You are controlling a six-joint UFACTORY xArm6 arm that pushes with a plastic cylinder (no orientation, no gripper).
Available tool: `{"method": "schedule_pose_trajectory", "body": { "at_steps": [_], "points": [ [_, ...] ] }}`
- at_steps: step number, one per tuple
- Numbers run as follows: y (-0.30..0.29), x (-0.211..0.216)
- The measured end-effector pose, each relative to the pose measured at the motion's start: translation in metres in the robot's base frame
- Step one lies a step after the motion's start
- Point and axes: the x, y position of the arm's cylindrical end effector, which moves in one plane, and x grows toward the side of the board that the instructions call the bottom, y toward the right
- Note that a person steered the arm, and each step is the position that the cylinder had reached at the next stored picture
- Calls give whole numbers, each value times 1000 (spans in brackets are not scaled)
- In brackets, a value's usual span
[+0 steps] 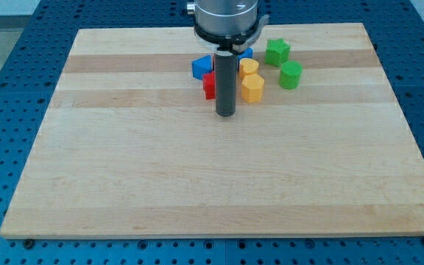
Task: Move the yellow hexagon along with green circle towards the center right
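Observation:
The yellow hexagon [252, 87] lies near the board's top middle. The green circle [291, 75] lies to its right, a short gap apart. My tip [225, 114] stands just left of and slightly below the yellow hexagon, not touching it as far as I can tell. The rod hides part of a red block [209, 86] to its left.
A second yellow block [249, 68] sits just above the hexagon. A green star [277, 51] lies above the green circle. A blue block [201, 68] lies left of the rod, and another blue block [246, 54] peeks out behind it. The wooden board [212, 184] sits on a blue pegboard table.

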Motion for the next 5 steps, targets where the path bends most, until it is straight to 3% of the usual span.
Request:
{"method": "schedule_pose_trajectory", "body": {
  "at_steps": [1,2,5],
  "points": [
    [3,0],
    [42,-16],
    [40,-29]
  ]
}}
